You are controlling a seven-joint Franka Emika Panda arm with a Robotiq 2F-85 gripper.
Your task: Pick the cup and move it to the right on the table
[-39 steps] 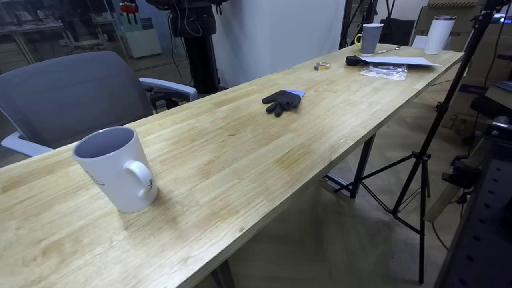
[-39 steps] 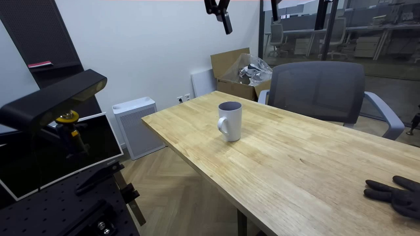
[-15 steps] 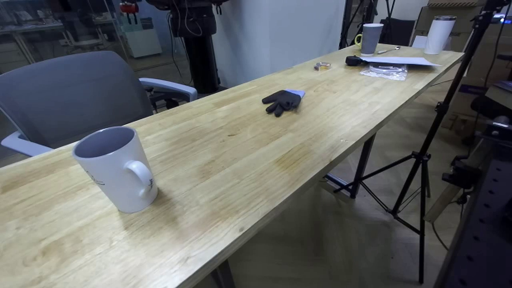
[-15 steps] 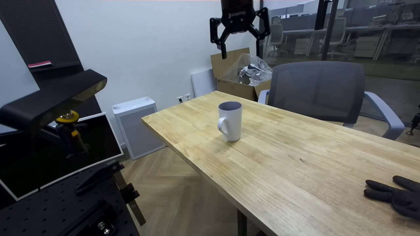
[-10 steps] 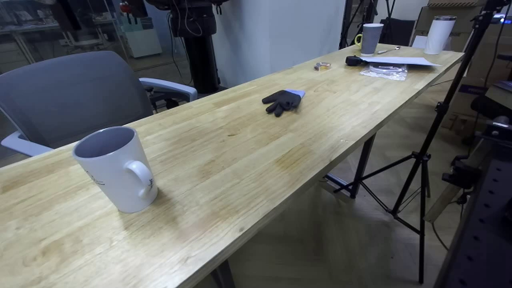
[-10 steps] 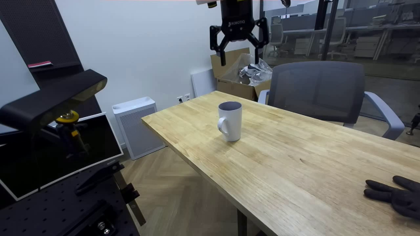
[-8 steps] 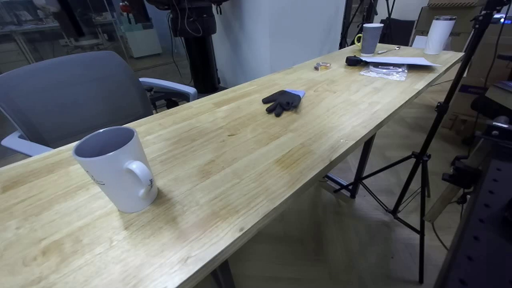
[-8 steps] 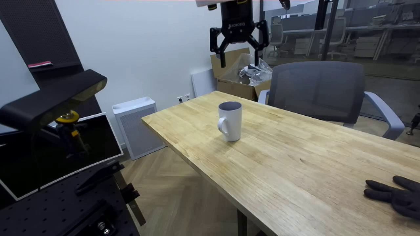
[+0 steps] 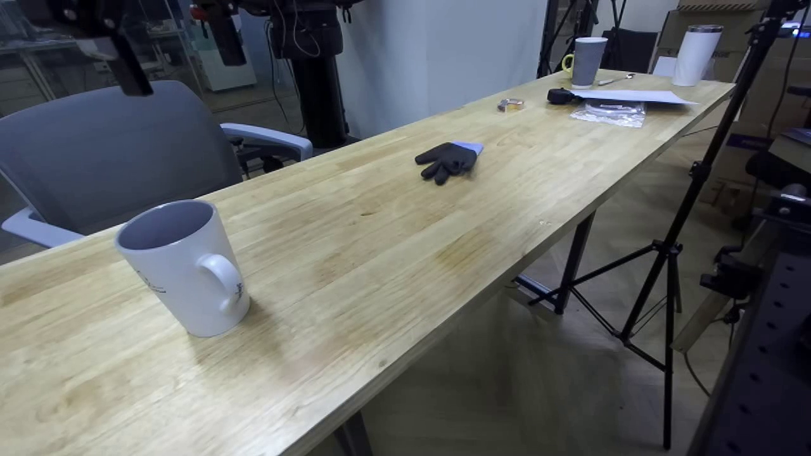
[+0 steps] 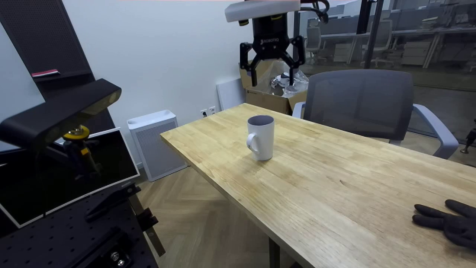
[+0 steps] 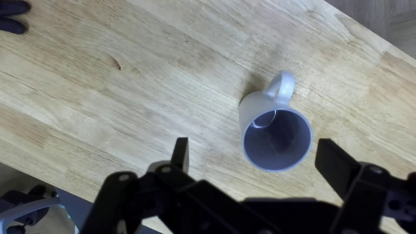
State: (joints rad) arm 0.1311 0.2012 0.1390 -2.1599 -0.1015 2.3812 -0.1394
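Note:
The cup is a white mug with a side handle and a dark grey-blue inside. It stands upright on the light wooden table (image 9: 355, 272) in both exterior views (image 9: 190, 285) (image 10: 264, 145). In the wrist view I look down into the cup (image 11: 255, 104), its handle pointing to the top of the picture. My gripper (image 10: 273, 84) is open and empty, pointing down, above the height of the cup's rim. In the wrist view the cup's mouth shows between the fingers of the gripper (image 11: 253, 140), closer to the right one. The gripper touches nothing.
A black glove (image 9: 447, 159) lies farther along the table. A grey cup (image 9: 589, 63), a white tumbler (image 9: 697, 57) and paper (image 9: 633, 96) are at the far end. A grey chair (image 10: 360, 104) stands against one long edge. A tripod (image 9: 665, 253) stands beside the table.
My gripper has come down from the top of the picture toward the cup, first moving sideways to above it. It stays open. The cup has not moved.

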